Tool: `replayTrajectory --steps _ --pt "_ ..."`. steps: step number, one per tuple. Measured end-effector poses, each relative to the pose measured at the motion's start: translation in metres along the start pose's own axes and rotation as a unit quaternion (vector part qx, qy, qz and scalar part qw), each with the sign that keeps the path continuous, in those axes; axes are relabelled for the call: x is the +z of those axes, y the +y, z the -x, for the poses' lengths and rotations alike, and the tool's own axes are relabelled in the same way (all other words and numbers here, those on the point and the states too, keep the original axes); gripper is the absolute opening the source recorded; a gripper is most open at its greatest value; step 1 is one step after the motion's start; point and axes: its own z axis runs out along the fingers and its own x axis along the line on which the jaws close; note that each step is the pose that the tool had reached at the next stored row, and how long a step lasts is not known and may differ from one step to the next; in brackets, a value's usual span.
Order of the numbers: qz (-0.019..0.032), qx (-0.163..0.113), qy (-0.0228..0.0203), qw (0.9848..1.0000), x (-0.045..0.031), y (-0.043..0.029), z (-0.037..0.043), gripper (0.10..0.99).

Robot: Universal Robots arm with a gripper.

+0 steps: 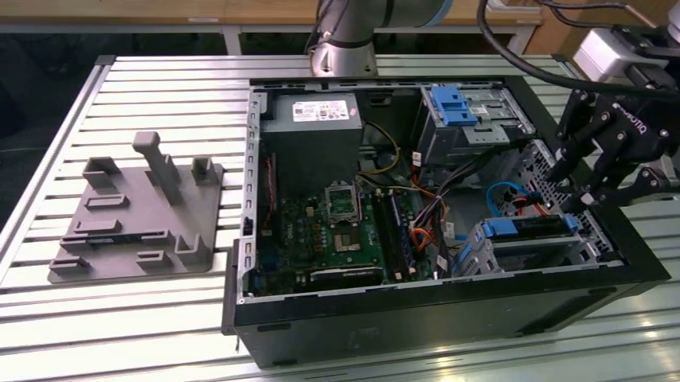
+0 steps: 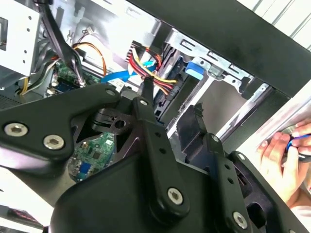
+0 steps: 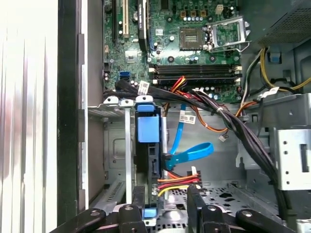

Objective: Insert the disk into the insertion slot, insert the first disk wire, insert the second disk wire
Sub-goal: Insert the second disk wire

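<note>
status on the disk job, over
Gripper open, hovering by the disk. Disk sits in the insertion slot. Blue cable and red-yellow wires lie beside it, plugged or not unclear. A hand outside the case.

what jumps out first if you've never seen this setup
The open computer case sits mid-way on the slatted table, its green board and coloured wires laid bare. At the exterior view's right the black gripper hangs open close by the blue-framed disk, which sits in its slot. A hand shows beside the case in the second wrist view.
</note>
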Motion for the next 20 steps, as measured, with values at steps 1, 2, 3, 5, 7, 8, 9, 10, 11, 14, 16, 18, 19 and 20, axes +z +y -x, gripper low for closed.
replayTrajectory --steps 1,2,3,5,7,8,9,10,11,14,16,18,19,20 --pt "0.0000 0.000 0.0015 1.0000 -0.0018 0.0003 0.0027 0.475" --pt "0.0000 0.000 0.0031 1.0000 -0.0033 0.0005 0.0050 0.475" --pt "-0.0001 0.000 0.0045 1.0000 -0.0044 0.0007 0.0072 0.475" --pt "-0.0001 0.000 0.0090 1.0000 -0.0045 0.0006 0.0100 0.475" --pt "-0.0001 0.000 0.0121 0.9999 -0.0044 0.0005 0.0123 0.475" --pt "-0.0003 -0.001 0.0153 0.9999 -0.0044 0.0007 0.0129 0.475" --pt "-0.0004 -0.006 0.0178 0.9998 -0.0045 0.0008 0.0131 0.475" --pt "-0.0005 -0.012 0.0198 0.9997 -0.0044 0.0010 0.0131 0.475" --pt "-0.0005 -0.020 0.0216 0.9996 -0.0043 0.0011 0.0131 0.475" --pt "-0.0009 -0.046 0.0264 0.9986 -0.0044 0.0013 0.0131 0.475" --pt "-0.0011 -0.059 0.0299 0.9978 -0.0044 0.0019 0.0133 0.475" --pt "-0.0013 -0.065 0.0340 0.9973 -0.0039 0.0023 0.0143 0.475" --pt "-0.0017 -0.066 0.0365 0.9971 -0.0036 0.0026 0.0149 0.475" --pt "-0.0022 -0.067 0.0397 0.9970 -0.0033 0.0030 0.0155 0.475"
